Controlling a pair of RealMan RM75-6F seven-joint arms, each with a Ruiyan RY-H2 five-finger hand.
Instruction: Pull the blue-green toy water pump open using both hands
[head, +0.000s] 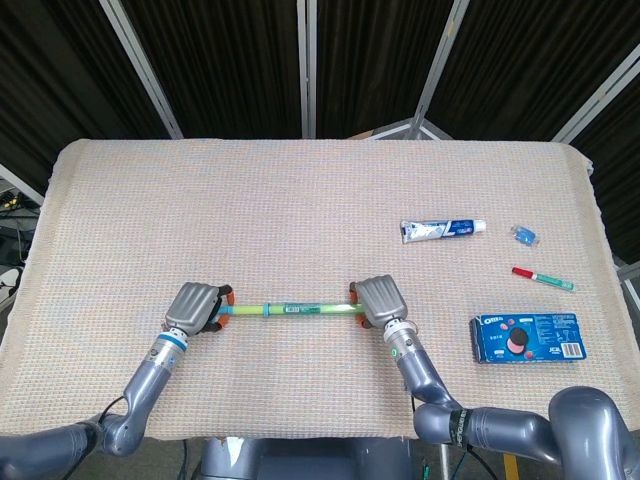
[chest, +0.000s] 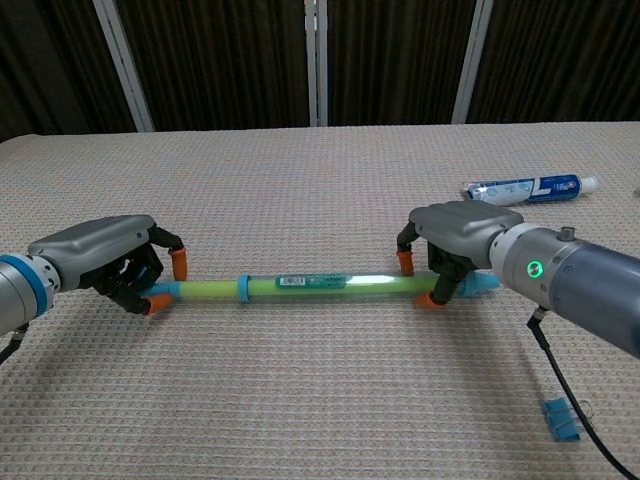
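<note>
My left hand (chest: 105, 262) and right hand (chest: 455, 242) each clasp an end of the pump (chest: 310, 286) lying on the cloth (head: 300, 220), though my left grip looks shallow and may slip off.

The one brand that reads plainly is "OREO", printed in white at the upper left corner of the blue cookie box (head: 527, 337), which lies flat on the counter (head: 300, 210). The rest of the printing on that box is too small to read.

The toothpaste tube (head: 443, 229), lying well beyond the cookie box toward the far edge of the counter, carries blue and white printing, but its letters cannot be made out in either view.

The toy water pump (chest: 310, 286), well to the left of the cookie box, bears a small label on its green tube with dark marks that are too fine to read.
</note>
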